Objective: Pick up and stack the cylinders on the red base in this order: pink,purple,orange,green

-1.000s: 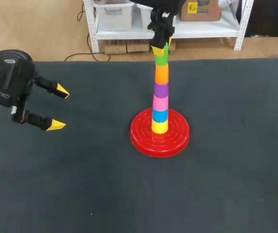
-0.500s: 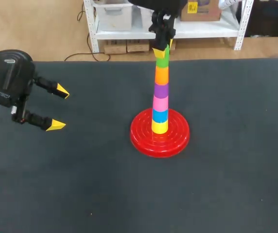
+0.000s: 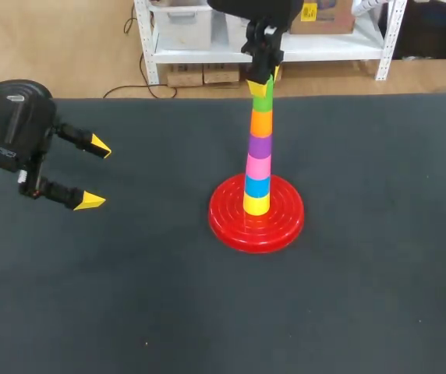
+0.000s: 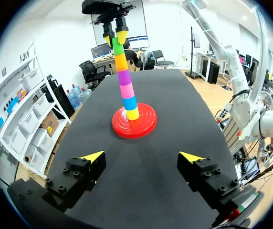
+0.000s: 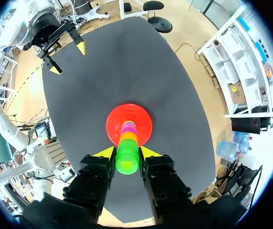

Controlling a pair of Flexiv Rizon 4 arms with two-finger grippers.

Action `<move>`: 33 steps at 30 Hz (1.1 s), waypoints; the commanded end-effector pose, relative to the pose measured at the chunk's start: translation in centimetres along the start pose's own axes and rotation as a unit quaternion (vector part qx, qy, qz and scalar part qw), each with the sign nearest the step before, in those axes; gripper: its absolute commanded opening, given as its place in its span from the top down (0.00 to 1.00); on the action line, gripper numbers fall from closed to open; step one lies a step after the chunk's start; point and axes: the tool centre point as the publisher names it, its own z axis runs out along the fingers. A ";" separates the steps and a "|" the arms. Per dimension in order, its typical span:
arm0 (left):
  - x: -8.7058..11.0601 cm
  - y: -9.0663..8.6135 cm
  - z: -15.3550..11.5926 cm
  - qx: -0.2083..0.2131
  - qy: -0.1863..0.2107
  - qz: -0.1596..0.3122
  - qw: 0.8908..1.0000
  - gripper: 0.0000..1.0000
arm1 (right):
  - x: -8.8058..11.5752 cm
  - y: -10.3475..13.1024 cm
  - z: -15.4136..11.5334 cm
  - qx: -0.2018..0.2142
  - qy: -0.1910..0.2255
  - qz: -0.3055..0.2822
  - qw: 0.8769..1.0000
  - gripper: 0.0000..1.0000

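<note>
Table's left: our left gripper (image 3: 96, 174) hangs spread wide, empty. Centre: green cylinder (image 3: 262, 99) sits atop orange cylinder (image 3: 260, 122), crowning stack on red base (image 3: 231, 226); our right gripper (image 3: 260, 81) pinches its sides. Final step, we judge. Next: release, lift straight up.

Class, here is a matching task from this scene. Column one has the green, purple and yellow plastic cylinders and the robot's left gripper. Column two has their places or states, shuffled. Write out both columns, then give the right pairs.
Column one
1. green plastic cylinder
2. purple plastic cylinder
3. yellow plastic cylinder
4. left gripper

Column two
A. lowest, on the round red base
B. open, well apart from the red base
C. topmost of all the cylinders
D. between the pink cylinder and the orange cylinder

Pairs: 1-C, 2-D, 3-A, 4-B
</note>
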 end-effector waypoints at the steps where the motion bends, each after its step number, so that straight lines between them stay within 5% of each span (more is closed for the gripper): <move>1: 0.1 0.1 0.1 0.000 -0.001 0.001 1.000 0.00 | -0.3 -0.2 0.6 -0.006 0.004 -0.001 1.000 1.00; 15: 0.1 0.1 0.1 0.000 -0.001 0.001 1.000 0.00 | -0.2 -0.1 0.1 0.006 -0.006 0.005 1.000 0.96; 16: 0.1 0.1 0.1 0.000 -0.001 0.001 1.000 0.00 | -0.1 0.0 0.0 0.006 -0.006 0.005 1.000 0.56; 18: 0.1 0.1 0.1 0.000 -0.001 0.001 1.000 0.00 | 0.0 0.2 0.0 0.013 -0.011 0.008 1.000 0.00; 33: 0.1 0.1 0.1 0.000 -0.001 0.001 1.000 0.00 | 3.1 1.1 -1.6 0.039 -0.077 0.023 0.996 0.00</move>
